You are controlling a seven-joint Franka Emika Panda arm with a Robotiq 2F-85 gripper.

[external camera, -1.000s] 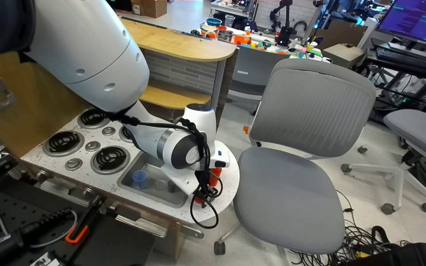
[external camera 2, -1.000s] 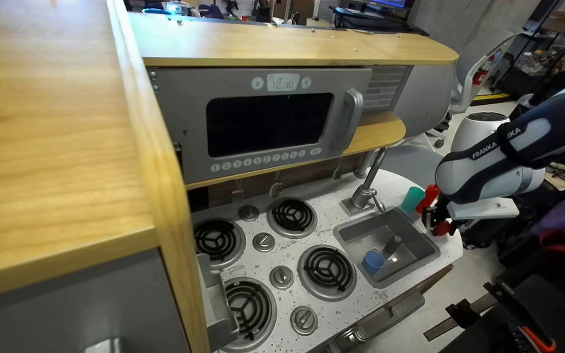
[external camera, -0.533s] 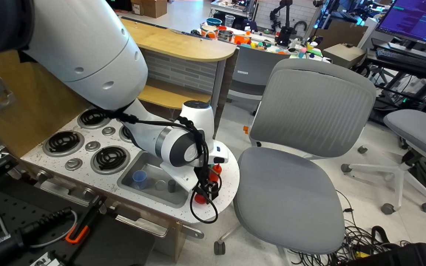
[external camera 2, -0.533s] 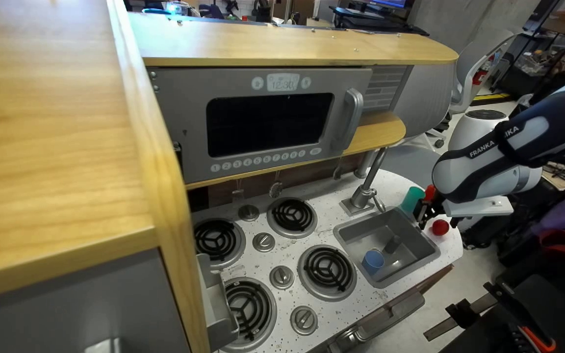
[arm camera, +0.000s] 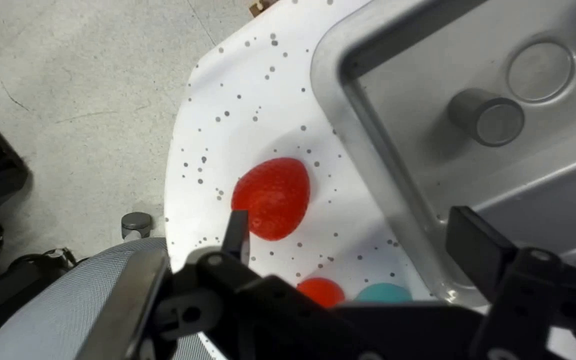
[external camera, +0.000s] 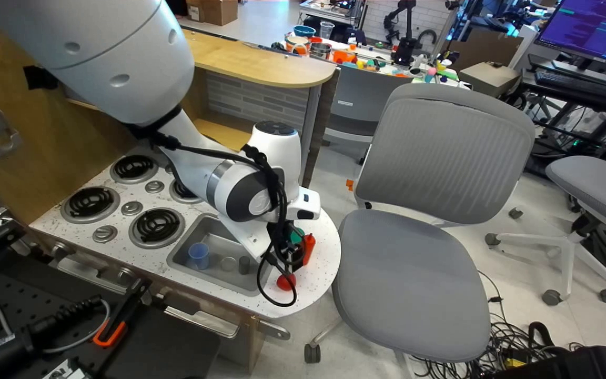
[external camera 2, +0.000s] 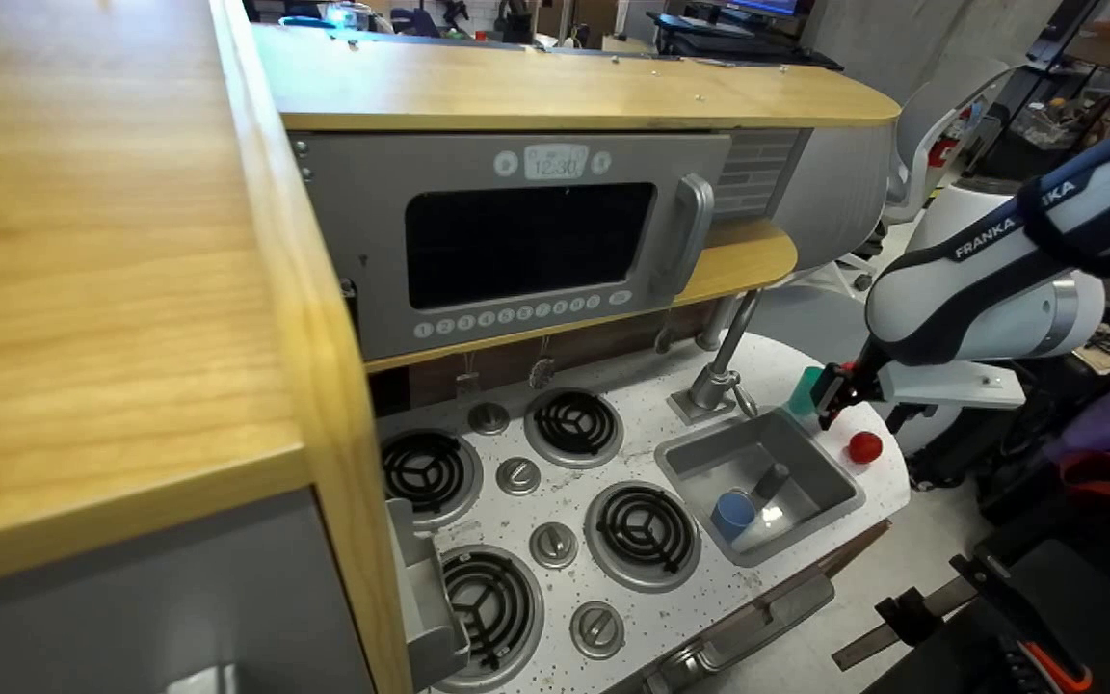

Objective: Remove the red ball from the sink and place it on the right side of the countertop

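Observation:
The red ball (external camera 2: 865, 447) rests on the speckled white countertop (external camera 2: 887, 487), between the sink (external camera 2: 772, 448) and the rounded end. In the wrist view the red ball (arm camera: 275, 195) looks slightly pointed rather than fully round. My gripper (arm camera: 353, 220) stands wide open above the countertop, with nothing held. One finger (arm camera: 238, 232) overlaps the ball's lower edge in that picture, while the opposite one appears over the sink's rim. In an exterior view the gripper (external camera 2: 863, 414) is raised above the ball and apart from it. Cables cover most of the jaws in the remaining exterior view.
A green cup (external camera 2: 804, 391) and a red bottle (external camera: 308, 249) stand close beside the gripper. Inside the sink are a blue cup (external camera 2: 733, 514) and a grey cylinder (arm camera: 488, 117). The faucet (external camera 2: 712, 386) rises behind the basin. A grey chair (external camera: 413, 284) adjoins the counter's rounded end.
The gripper was shut on the red ball a second ago; it has opened and let go. The arm has lifted away, and the ball stays in place on the countertop.

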